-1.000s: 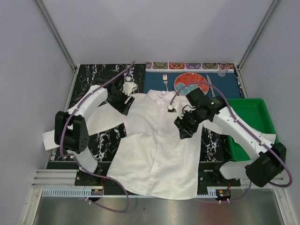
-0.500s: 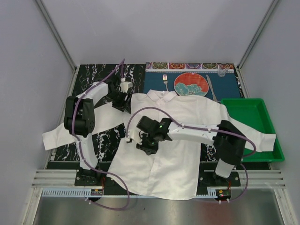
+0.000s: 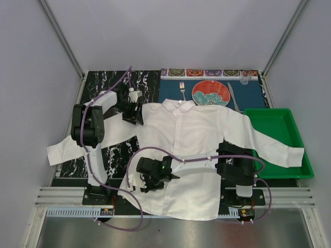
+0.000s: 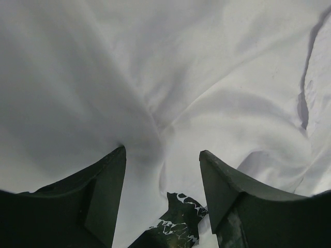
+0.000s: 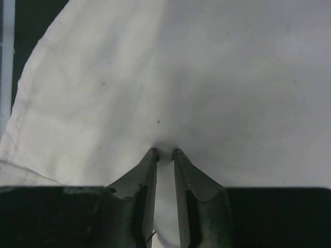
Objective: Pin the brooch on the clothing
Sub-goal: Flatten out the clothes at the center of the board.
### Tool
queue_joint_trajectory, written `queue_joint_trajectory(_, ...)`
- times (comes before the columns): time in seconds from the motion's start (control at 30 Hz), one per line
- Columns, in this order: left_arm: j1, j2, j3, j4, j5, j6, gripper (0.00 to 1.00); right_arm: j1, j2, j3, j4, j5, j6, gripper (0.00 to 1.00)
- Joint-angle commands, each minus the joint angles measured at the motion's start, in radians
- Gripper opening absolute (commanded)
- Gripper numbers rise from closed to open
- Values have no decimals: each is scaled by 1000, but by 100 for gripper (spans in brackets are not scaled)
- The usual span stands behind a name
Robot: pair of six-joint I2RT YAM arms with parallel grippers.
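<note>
One white shirt [image 3: 186,139] lies spread, front up, across the middle of the table [image 3: 111,82], with two arms on it.
Beyond its collar sit one plate [image 3: 211,93], one fork [image 3: 182,90] and one knife [image 3: 232,95]; one green tray [image 3: 274,129] lies at the right. The left arm is folded back, with the left gripper [image 4: 163,155] open astride a fold at the shirt's far-left shoulder. The right arm stretches low towards the near left, where the right gripper [image 5: 164,151] pinches a small pucker of cloth.

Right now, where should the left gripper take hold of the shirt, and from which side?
Probably the raised fold at the shoulder of the shirt, from above at a slant: the left gripper straddles it with its jaws open, and the cloth around lies flatter.
</note>
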Motion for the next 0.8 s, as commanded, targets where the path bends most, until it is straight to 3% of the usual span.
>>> queue_joint_trajectory(0.0, 12, 9, 35, 23, 37, -24, 61, 31, 49, -29, 84, 42, -70, 25)
queue_joint_trajectory(0.07, 12, 18, 39, 23, 25, -28, 61, 43, 65, -32, 71, 34, -73, 25)
queue_joint_trajectory(0.23, 12, 52, 76, -3, -38, -25, 43, 76, 32, -113, 79, 30, -96, 25)
queue_joint_trajectory(0.37, 15, 96, 122, -20, -84, -27, 36, 111, 16, -159, 76, 30, -116, 25)
queue_joint_trajectory(0.77, 17, 155, 251, -54, -115, -27, 36, 165, 2, -225, 13, 14, -179, 25)
